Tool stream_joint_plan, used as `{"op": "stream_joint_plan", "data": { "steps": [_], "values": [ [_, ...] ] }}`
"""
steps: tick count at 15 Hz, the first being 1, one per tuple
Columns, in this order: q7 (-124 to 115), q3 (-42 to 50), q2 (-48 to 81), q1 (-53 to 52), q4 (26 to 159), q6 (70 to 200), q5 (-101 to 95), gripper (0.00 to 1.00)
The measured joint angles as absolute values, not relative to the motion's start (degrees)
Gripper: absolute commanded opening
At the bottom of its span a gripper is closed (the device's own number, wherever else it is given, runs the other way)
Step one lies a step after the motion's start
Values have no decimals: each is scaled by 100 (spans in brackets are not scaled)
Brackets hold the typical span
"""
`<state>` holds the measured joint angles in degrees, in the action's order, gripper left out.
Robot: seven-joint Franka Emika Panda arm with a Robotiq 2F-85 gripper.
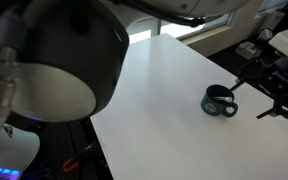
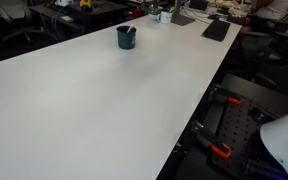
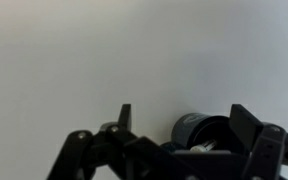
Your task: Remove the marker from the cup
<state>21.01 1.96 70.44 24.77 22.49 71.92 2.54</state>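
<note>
White worktop, broad and bare around the action. My tool hangs well above it in the wrist view, jaws spread wide and pinching nothing. The squat black cup stands upright, seen between my two fingers and closer to one of them. In an exterior view the cup sits near the worktop's far edge. The marker is inside the cup, its tip poking above the rim.
</note>
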Motion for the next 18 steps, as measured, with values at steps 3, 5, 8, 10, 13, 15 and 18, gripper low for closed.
{"op": "stream_joint_plan", "data": {
  "steps": [3, 5, 8, 10, 13, 15, 18],
  "values": [
    [2101, 176, 7045, 2480, 2269, 7211, 261, 100],
    [2109, 130, 7045, 2495, 2288, 7284, 268, 100],
    [2116, 28, 7045, 2523, 2293, 7539, 273, 100],
    [2116, -58, 7045, 2552, 2295, 7783, 327, 100],
    [2117, -227, 7045, 2625, 2309, 8279, 445, 100],
    [2123, -323, 7050, 2657, 2338, 8550, 501, 100],
    [2235, -478, 7072, 2689, 2434, 8736, 582, 100]
  ]
}}
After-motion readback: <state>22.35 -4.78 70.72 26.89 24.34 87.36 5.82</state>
